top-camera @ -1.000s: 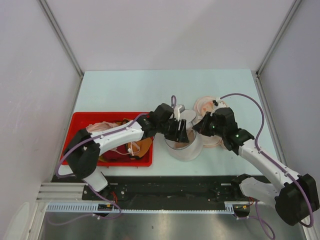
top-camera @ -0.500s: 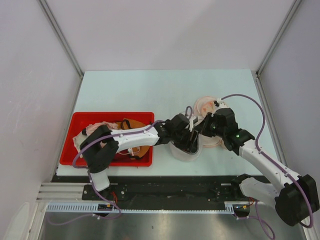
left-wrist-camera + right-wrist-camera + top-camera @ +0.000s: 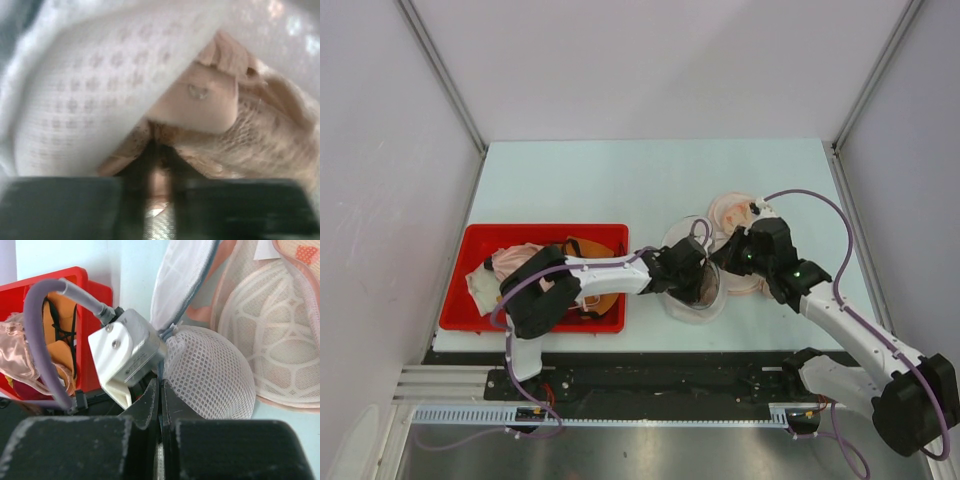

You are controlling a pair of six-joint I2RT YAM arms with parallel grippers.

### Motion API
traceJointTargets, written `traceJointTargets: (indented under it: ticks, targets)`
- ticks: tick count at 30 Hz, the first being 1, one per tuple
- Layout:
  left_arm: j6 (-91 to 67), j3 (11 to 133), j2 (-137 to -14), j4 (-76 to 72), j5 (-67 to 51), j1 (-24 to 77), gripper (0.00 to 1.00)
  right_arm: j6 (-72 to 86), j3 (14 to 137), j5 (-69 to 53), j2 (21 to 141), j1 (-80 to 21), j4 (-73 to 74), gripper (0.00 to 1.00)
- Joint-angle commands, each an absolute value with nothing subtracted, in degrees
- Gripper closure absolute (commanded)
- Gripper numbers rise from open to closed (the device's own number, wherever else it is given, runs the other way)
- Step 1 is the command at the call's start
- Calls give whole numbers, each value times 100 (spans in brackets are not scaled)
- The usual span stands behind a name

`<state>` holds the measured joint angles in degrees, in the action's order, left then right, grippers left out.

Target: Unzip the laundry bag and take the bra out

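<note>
The laundry bag [image 3: 686, 309] of white mesh stands on the table beside the red bin, its lid flap [image 3: 682, 231] open and raised. My left gripper [image 3: 698, 286] is down inside it. In the left wrist view the white mesh [image 3: 75, 100] arches overhead, and the left gripper [image 3: 159, 167] is shut on a fold of the pale pink-beige bra [image 3: 200, 105]. My right gripper [image 3: 161, 387] is shut on the bag's zip edge, next to the bulging mesh wall [image 3: 210, 370]; from above, this gripper [image 3: 723, 258] sits at the bag's right rim.
A red bin [image 3: 540, 230] with orange, maroon and pink garments lies left of the bag. A pinkish round mesh bag [image 3: 732, 211] with peach patterned fabric rests behind my right gripper and fills the right of the right wrist view [image 3: 280, 340]. The left wrist housing [image 3: 130, 352] crowds the bag's opening.
My left gripper has gone from above the bag down into it and closed on the bra. The right gripper has kept its hold on the rim.
</note>
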<state>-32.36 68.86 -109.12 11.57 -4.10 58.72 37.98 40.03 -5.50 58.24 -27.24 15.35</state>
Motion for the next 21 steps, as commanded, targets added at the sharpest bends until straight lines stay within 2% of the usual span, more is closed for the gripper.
traceJointTargets:
  ticks: [1, 11, 16, 21]
  targets:
    - [-3103, 7101, -10724, 1580, 271, 5889, 99, 3858, 4043, -615, 5634, -2742, 1345, 100]
    - [-2681, 6847, -8422, 1731, -210, 5643, 100, 3832, 4043, -545, 5757, -2716, 1380, 100]
    - [-2934, 6601, -7753, 1249, -1131, 5283, 100, 3885, 4043, -580, 6002, -2725, 1310, 100]
    - [-3182, 6583, -7183, 1063, -1345, 4879, 100, 3876, 4043, -545, 6038, -2725, 1301, 100]
